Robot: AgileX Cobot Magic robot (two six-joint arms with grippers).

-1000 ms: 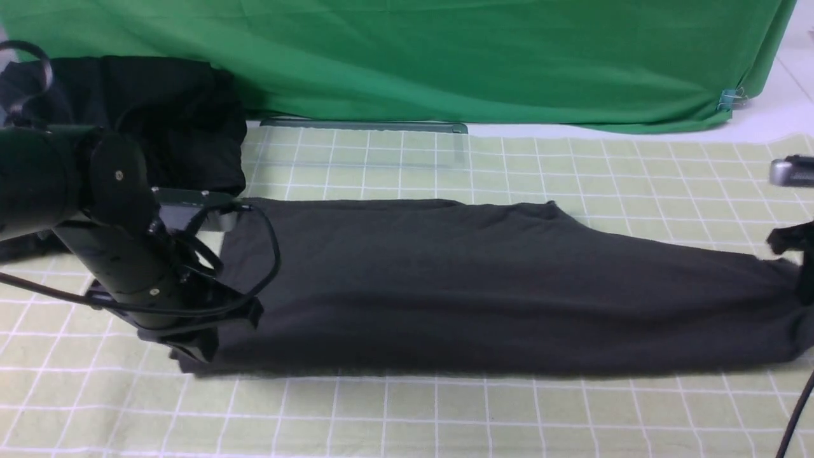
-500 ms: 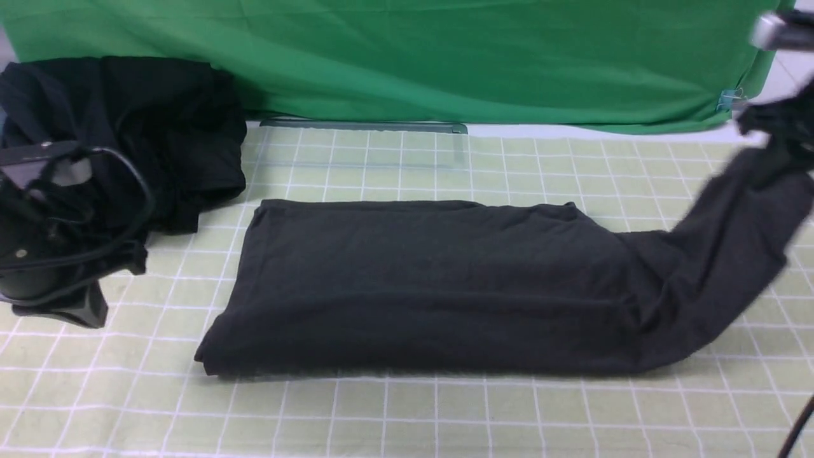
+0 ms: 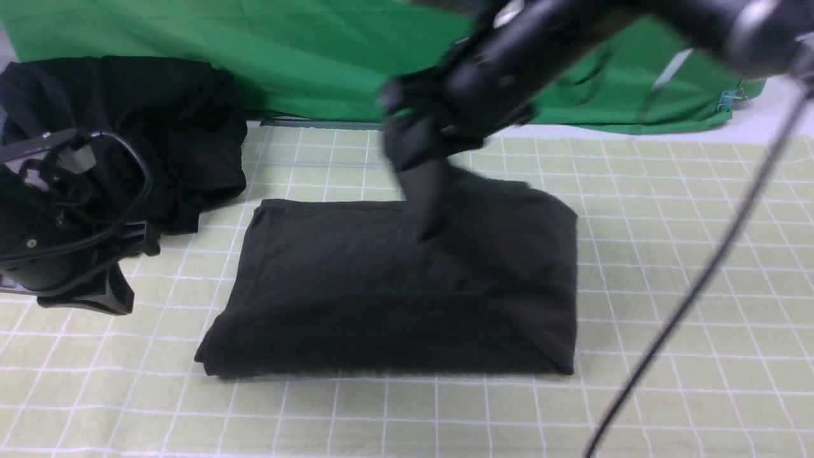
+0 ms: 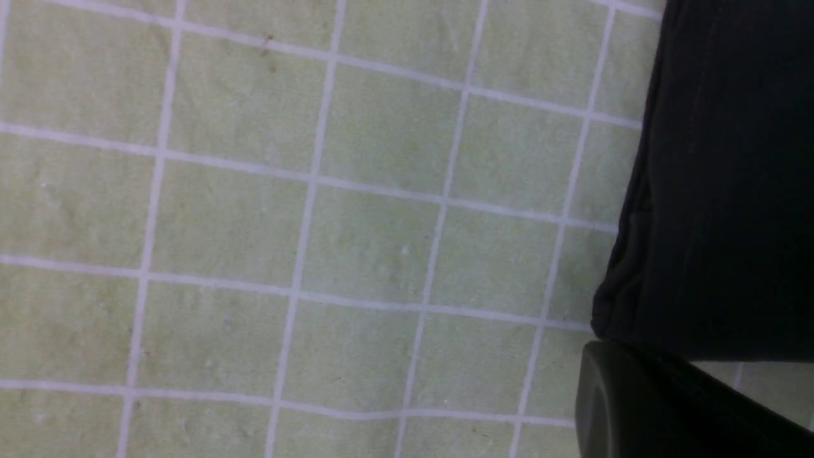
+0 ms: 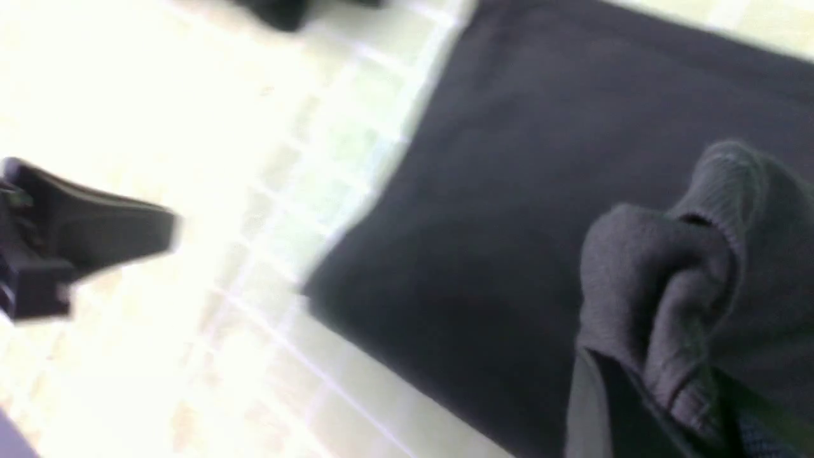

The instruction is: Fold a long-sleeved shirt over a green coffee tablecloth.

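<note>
Shirt: long-sleeved shirt (image 3: 394,292) folded, centred on green coffee tablecloth (image 3: 668,210).
Right claw (image 3: 416,162): clenched on the shirt's bunched end.
Left claw (image 3: 127,267): clenched, beside black garment bundle (image 3: 165,127).
Blocking view: right arm (image 3: 572,25) crosses green sheet (image 3: 254,51).

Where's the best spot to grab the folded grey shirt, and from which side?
Probably the near left corner of the shirt, coming in low from the left. There the folded layers stack into a thick edge on the tablecloth, with bare cloth beside it; the right gripper holds the other end.
</note>
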